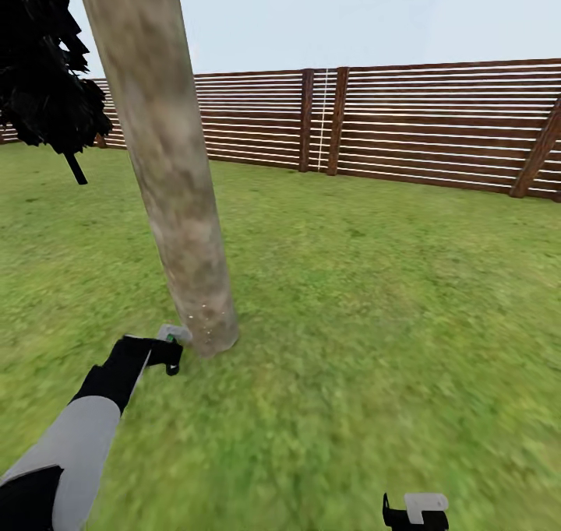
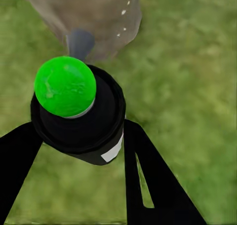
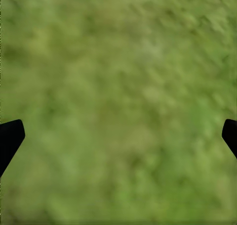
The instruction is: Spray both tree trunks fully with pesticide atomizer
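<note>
Grey forearm (image 1: 74,445), black wrist, jaws

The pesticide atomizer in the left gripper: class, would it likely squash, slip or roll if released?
The pesticide atomizer looks like a rigid round bottle, so it probably won't squash. Its smooth sides could slip between the left gripper fingers. Dropped on the lawn, it would probably roll little.

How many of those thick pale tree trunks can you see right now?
1. The tree trunk rises from the lawn left of centre, just beyond the left gripper holding the pesticide atomizer. Another may stand out of frame.
</note>
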You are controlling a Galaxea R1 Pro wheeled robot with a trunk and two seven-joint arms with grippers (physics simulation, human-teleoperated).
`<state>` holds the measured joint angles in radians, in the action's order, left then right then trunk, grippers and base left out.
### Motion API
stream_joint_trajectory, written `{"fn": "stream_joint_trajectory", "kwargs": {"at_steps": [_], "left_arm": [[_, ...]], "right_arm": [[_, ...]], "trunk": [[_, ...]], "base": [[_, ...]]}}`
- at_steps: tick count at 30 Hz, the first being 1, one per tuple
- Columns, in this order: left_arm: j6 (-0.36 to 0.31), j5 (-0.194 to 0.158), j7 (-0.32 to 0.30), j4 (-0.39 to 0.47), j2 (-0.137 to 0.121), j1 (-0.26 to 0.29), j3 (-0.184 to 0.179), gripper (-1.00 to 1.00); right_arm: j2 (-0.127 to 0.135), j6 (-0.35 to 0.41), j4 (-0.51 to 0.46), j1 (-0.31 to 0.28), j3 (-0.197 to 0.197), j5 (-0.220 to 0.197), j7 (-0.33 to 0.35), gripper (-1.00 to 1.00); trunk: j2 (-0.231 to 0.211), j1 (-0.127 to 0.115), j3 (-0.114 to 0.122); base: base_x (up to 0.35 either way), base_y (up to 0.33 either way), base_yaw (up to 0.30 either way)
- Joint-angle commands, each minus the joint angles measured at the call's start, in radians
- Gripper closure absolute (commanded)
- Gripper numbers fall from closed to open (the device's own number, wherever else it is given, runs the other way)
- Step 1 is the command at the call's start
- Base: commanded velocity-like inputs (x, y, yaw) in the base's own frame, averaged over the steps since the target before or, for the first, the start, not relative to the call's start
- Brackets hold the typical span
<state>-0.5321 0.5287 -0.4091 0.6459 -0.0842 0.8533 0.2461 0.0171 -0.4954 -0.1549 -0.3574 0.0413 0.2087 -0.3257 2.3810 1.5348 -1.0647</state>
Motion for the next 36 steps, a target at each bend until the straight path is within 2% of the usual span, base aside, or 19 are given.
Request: {"fn": "stream_joint_trajectory", "kwargs": {"at_steps": [1, 2, 4, 5, 6, 8, 10, 13, 14, 16, 19, 21, 25, 27, 29, 32, 34, 35, 36], "left_arm": [[-0.004, -0.012, -0.007, 0.000, -0.013, 0.000, -0.001, 1.00], [-0.005, -0.011, -0.013, 0.000, -0.020, -0.001, -0.005, 1.00], [-0.008, -0.010, -0.017, 0.001, -0.004, -0.001, -0.010, 1.00], [-0.009, -0.007, -0.018, 0.002, 0.033, 0.000, -0.013, 1.00], [-0.010, -0.007, -0.019, 0.006, 0.052, 0.003, -0.014, 1.00], [-0.019, -0.007, -0.019, 0.030, 0.060, 0.005, -0.014, 1.00], [-0.066, -0.008, -0.020, 0.099, 0.060, 0.006, -0.015, 1.00], [-0.119, -0.006, -0.029, 0.164, 0.039, 0.006, -0.015, 1.00], [-0.124, -0.005, -0.036, 0.172, 0.023, 0.005, -0.015, 1.00], [-0.130, -0.010, -0.059, 0.178, -0.033, 0.004, -0.013, 1.00], [-0.130, -0.011, -0.111, 0.178, -0.069, 0.003, -0.010, 1.00], [-0.131, -0.009, -0.126, 0.178, -0.043, 0.002, -0.017, 1.00], [-0.150, -0.006, -0.128, 0.182, 0.039, 0.022, -0.042, 1.00], [-0.168, -0.006, -0.128, 0.182, 0.037, 0.037, -0.044, 1.00], [-0.172, -0.003, -0.128, 0.182, 0.023, 0.041, -0.044, 1.00], [-0.173, -0.011, -0.136, 0.180, -0.070, 0.045, -0.041, 1.00], [-0.174, -0.011, -0.168, 0.179, -0.114, 0.046, -0.039, 1.00], [-0.174, -0.009, -0.190, 0.179, -0.127, 0.046, -0.040, 1.00], [-0.175, -0.007, -0.202, 0.180, -0.124, 0.046, -0.043, 1.00]], "right_arm": [[0.000, 0.000, 0.000, 0.000, 0.000, 0.000, 0.000, -1.00], [0.000, 0.000, 0.000, 0.000, 0.000, 0.000, 0.000, -1.00], [0.000, 0.000, 0.000, 0.000, 0.000, 0.000, 0.000, -1.00], [0.001, 0.000, 0.000, 0.000, 0.000, 0.000, 0.000, -1.00], [0.001, 0.000, 0.000, 0.000, 0.000, 0.000, 0.000, -1.00], [0.001, 0.001, 0.000, 0.000, 0.000, 0.000, 0.001, -1.00], [0.001, 0.000, 0.000, 0.000, 0.000, 0.000, 0.000, -1.00], [0.001, 0.000, 0.000, 0.000, 0.000, 0.000, 0.001, -1.00], [0.000, 0.000, 0.000, 0.000, 0.000, 0.001, 0.001, -1.00], [0.001, 0.000, 0.000, 0.000, -0.001, 0.002, 0.002, -1.00], [0.001, 0.000, 0.000, 0.000, -0.001, 0.003, 0.003, -1.00], [0.000, 0.000, 0.000, 0.000, -0.001, 0.003, 0.002, -1.00], [0.000, 0.000, 0.000, 0.000, -0.001, 0.003, 0.002, -1.00], [0.000, 0.000, 0.000, 0.000, -0.001, 0.003, 0.002, -1.00], [0.000, 0.000, 0.000, 0.000, -0.001, 0.003, 0.002, -1.00], [0.000, 0.000, 0.000, 0.000, -0.001, 0.003, 0.002, -1.00], [0.000, 0.000, 0.000, 0.000, -0.002, 0.003, 0.002, -1.00], [0.000, 0.000, 0.000, 0.000, -0.002, 0.003, 0.002, -1.00], [0.000, 0.000, 0.000, 0.000, -0.002, 0.003, 0.002, -1.00]], "trunk": [[0.000, 0.000, 0.000], [0.000, 0.000, 0.000], [0.000, 0.000, 0.000], [0.000, 0.000, 0.000], [0.000, 0.000, 0.000], [0.000, 0.000, 0.000], [0.000, 0.000, 0.000], [0.000, 0.000, 0.000], [0.000, 0.000, 0.000], [0.000, 0.000, 0.000], [0.000, 0.000, 0.000], [0.000, 0.000, 0.000], [0.000, 0.000, 0.000], [0.000, 0.000, 0.000], [0.000, 0.000, 0.000], [0.000, 0.000, 0.000], [0.000, 0.000, 0.000], [0.000, 0.000, 0.000], [0.000, 0.000, 0.000]], "base": [[0.000, 0.000, 0.000], [0.000, 0.000, 0.000], [-0.031, 0.003, 0.000], [-0.235, 0.068, 0.000], [-0.249, 0.068, 0.000], [-0.139, 0.036, 0.000], [-0.039, 0.010, 0.000], [-0.007, 0.002, 0.000], [-0.002, 0.000, 0.000], [0.000, 0.000, 0.000], [0.000, 0.000, 0.000], [0.000, 0.000, 0.000], [0.000, 0.000, 0.000], [0.000, 0.000, 0.000], [0.000, 0.000, 0.000], [0.000, 0.000, 0.000], [0.000, 0.000, 0.000], [0.000, 0.000, 0.000], [0.000, 0.000, 0.000]]}}
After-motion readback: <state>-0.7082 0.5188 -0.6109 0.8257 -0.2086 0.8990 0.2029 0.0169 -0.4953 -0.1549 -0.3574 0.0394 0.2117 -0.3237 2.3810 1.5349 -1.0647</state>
